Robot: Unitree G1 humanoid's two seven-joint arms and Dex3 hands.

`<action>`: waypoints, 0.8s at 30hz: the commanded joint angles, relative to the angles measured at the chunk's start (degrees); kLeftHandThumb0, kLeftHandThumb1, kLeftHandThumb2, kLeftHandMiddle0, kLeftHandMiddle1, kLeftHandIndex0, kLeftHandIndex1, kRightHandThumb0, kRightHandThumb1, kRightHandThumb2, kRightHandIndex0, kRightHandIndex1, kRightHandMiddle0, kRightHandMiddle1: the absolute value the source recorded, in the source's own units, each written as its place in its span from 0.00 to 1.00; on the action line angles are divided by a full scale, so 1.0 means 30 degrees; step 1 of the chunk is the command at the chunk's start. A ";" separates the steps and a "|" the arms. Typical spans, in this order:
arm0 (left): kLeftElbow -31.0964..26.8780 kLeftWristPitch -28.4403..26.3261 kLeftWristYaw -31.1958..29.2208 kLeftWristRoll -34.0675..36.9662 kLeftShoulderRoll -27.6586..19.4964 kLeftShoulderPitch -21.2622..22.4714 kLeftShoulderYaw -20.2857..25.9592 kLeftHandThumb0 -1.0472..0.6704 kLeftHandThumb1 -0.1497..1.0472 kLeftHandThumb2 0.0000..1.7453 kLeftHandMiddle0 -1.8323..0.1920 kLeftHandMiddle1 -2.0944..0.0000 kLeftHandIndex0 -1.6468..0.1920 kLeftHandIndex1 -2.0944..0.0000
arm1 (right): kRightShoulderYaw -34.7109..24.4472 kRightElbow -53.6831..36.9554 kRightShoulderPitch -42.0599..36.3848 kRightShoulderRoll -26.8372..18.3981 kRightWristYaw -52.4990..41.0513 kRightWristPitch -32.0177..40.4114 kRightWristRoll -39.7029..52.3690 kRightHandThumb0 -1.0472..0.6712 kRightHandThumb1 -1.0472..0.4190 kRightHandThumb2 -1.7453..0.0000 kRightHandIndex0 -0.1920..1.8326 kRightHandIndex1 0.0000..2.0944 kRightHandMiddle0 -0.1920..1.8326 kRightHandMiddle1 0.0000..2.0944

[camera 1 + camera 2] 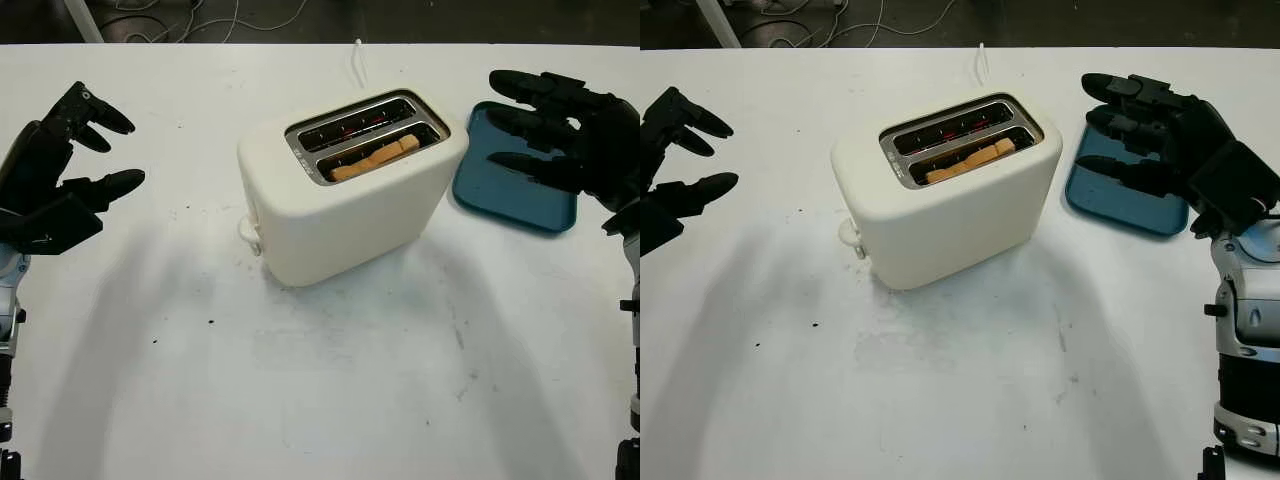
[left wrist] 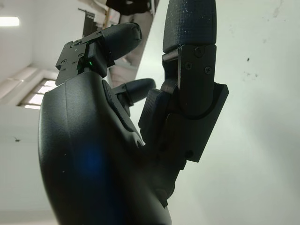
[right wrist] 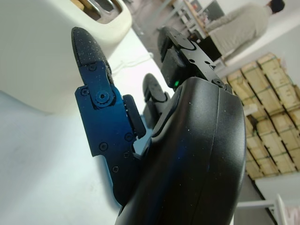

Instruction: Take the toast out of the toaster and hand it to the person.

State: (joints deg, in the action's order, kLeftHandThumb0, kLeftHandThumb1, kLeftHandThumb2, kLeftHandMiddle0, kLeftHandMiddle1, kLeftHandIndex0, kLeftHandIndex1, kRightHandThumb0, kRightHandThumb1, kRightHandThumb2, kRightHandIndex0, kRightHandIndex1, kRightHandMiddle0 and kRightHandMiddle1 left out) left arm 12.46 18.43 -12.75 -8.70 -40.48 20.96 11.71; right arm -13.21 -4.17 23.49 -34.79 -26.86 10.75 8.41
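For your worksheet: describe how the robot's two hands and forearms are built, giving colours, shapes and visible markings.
Both the left hand and the right hand are matte black, each with three chunky, segmented fingers ending in rounded, grainy-textured tips. The finger links are boxy plates fastened with small screws; the back shell is smooth and glossy. A small green light glows near the knuckles in each wrist view. The forearms below are silver-grey with black joints.

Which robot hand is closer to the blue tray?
The right hand. It hovers open over the blue tray, just right of the toaster. The left hand is open far off on the toaster's other side, near the table's left edge.
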 commanded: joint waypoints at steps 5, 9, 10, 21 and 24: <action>-0.0144 0.0174 0.0045 -0.0065 0.0029 -0.0053 -0.0075 0.00 0.89 0.26 0.91 0.18 0.90 0.25 | -0.0114 -0.0270 -0.0270 -0.0082 0.0145 0.0258 0.0039 0.26 0.17 1.00 0.35 0.01 0.35 0.00; -0.0033 0.0301 -0.0010 0.0051 0.0061 -0.0050 -0.0068 0.00 0.89 0.26 0.91 0.18 0.90 0.26 | -0.0111 -0.0188 -0.0243 -0.0113 0.0078 0.0121 0.0040 0.26 0.17 1.00 0.35 0.01 0.35 0.00; -0.0025 0.0275 -0.0042 0.0084 0.0071 -0.0046 -0.0074 0.00 0.89 0.26 0.91 0.18 0.90 0.26 | -0.0095 -0.0253 -0.0241 -0.0135 0.0099 0.0218 0.0015 0.25 0.17 1.00 0.36 0.01 0.35 0.00; -0.0039 0.0191 -0.0114 0.0198 0.0155 0.0119 -0.0266 0.00 0.89 0.25 0.91 0.18 0.90 0.27 | -0.0078 -0.0313 -0.0148 -0.0237 0.0205 0.0228 -0.0250 0.25 0.17 1.00 0.36 0.01 0.35 0.00; -0.0061 0.0242 -0.0051 0.0113 0.0156 0.0133 -0.0292 0.00 0.89 0.24 0.91 0.18 0.90 0.27 | -0.0084 -0.0304 -0.0144 -0.0246 0.0220 0.0173 -0.0279 0.25 0.17 1.00 0.36 0.01 0.35 0.00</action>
State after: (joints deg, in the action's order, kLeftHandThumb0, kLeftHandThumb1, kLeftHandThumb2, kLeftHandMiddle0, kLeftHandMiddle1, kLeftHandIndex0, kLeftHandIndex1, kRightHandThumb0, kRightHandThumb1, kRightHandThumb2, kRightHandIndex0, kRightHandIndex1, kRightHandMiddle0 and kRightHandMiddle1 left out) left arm 12.46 18.51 -12.81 -8.66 -40.37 20.97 11.07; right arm -13.18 -4.20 23.49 -34.80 -26.72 10.77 7.96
